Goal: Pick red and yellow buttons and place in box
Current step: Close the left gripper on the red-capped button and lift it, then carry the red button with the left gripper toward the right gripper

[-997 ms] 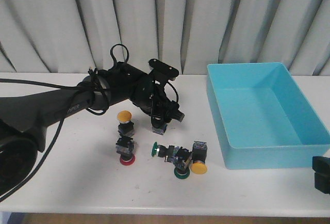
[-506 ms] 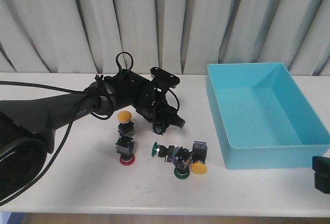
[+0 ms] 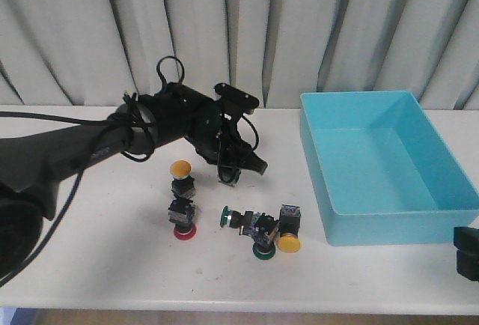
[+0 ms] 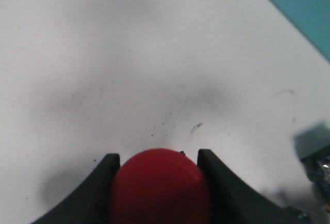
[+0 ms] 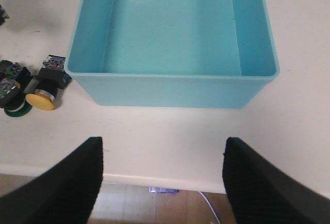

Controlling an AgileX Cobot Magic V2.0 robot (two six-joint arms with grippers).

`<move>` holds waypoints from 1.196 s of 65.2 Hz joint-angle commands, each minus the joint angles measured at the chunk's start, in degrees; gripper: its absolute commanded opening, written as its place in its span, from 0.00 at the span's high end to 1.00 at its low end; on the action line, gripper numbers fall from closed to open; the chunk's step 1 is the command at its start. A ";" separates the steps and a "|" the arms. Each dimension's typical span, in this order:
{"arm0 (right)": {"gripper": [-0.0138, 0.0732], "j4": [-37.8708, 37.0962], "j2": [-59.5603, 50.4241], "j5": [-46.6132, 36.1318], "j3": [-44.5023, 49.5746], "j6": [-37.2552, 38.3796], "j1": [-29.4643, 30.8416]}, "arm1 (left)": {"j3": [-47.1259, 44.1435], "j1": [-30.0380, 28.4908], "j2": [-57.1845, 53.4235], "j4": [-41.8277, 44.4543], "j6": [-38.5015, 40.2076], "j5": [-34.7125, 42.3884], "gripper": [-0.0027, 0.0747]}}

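- Left gripper is clamped on a red button, its smooth domed cap glossy between matte black fingers; the body is hidden.
- Smooth-walled turquoise box sits toward the table's right edge.
- Right gripper is spread wide, its tips in view.

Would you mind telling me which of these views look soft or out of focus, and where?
Left wrist view: the red button in the left pincer is blurred, as is the object at the right edge. Front view: mildly soft throughout. Right wrist view: the box is fairly sharp, the right pincer's fingers soft.
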State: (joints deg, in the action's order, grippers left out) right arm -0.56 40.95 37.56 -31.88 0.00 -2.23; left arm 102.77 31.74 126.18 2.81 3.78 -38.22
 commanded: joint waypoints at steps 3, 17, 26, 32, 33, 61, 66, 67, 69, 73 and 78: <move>0.30 -0.52 0.18 -3.32 -1.95 0.00 0.33 | 1.90 0.07 -10.36 0.06 0.28 -0.66 0.72; 0.30 -0.52 0.18 -3.32 -1.95 0.00 0.33 | -1.68 0.07 -21.03 2.91 -1.41 -6.49 0.72; 0.30 -0.52 0.18 -3.32 -1.95 0.00 0.33 | -11.75 0.07 -29.55 6.51 -1.13 -3.71 0.72; 0.30 -0.52 0.18 -3.32 -1.95 0.00 0.33 | -19.69 0.07 -35.61 9.42 -0.17 -1.90 0.72; 0.30 -0.52 0.18 -3.32 -1.95 0.00 0.33 | -20.88 0.07 -36.50 9.74 -0.04 -1.73 0.72; 0.30 -0.43 0.18 -3.32 -1.95 0.00 0.33 | -48.11 -8.87 -56.13 6.51 1.50 3.47 0.72; 0.30 -0.17 0.18 -3.37 -1.95 0.00 0.33 | -50.45 -9.50 -56.91 -0.57 -3.30 4.60 0.72; 0.30 -0.17 0.18 -3.38 -1.95 0.00 0.33 | -50.76 -9.50 -56.91 -2.14 -4.67 4.61 0.72; 0.30 0.56 0.18 -3.44 -1.95 -1.01 0.33 | -51.19 -9.50 -56.81 -6.78 -7.73 4.92 0.72; 0.30 2.95 0.18 -3.38 -1.95 -5.27 0.18 | -51.90 -9.50 -56.56 -16.13 -14.73 5.50 0.72; 0.30 7.67 0.23 -3.38 -1.95 -13.24 -0.88 | -51.96 -9.50 -56.23 -28.52 -26.21 5.58 0.72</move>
State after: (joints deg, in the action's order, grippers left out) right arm 2.33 40.95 37.56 -31.88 -5.18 -2.41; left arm 49.60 22.18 70.99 -10.32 -10.03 -37.06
